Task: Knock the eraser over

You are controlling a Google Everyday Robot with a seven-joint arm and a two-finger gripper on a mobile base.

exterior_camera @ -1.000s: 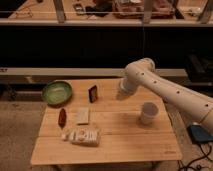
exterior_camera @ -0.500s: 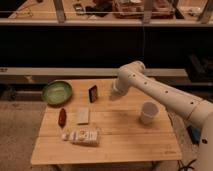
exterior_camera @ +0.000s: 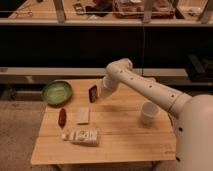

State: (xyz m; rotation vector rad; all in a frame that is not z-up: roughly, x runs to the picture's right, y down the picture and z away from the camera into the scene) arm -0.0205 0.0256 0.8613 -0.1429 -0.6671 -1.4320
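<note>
The eraser [exterior_camera: 92, 93] is a small dark block with a reddish-brown edge. It stands upright near the back of the wooden table [exterior_camera: 125, 137], right of the green bowl [exterior_camera: 57, 91]. My gripper [exterior_camera: 102, 94] is at the end of the white arm, just right of the eraser and close to it, near touching. The arm's wrist hides most of the gripper.
A white cup [exterior_camera: 149, 112] stands on the right side of the table. A flat pale beige block [exterior_camera: 83, 115] and a slim dark-red oblong thing [exterior_camera: 62, 117] lie left of centre. A white packet [exterior_camera: 81, 135] lies near the front left. Shelving runs behind the table.
The arm has swung left across the table, bringing the gripper from about mid-table to right beside the eraser. The eraser still stands upright.
</note>
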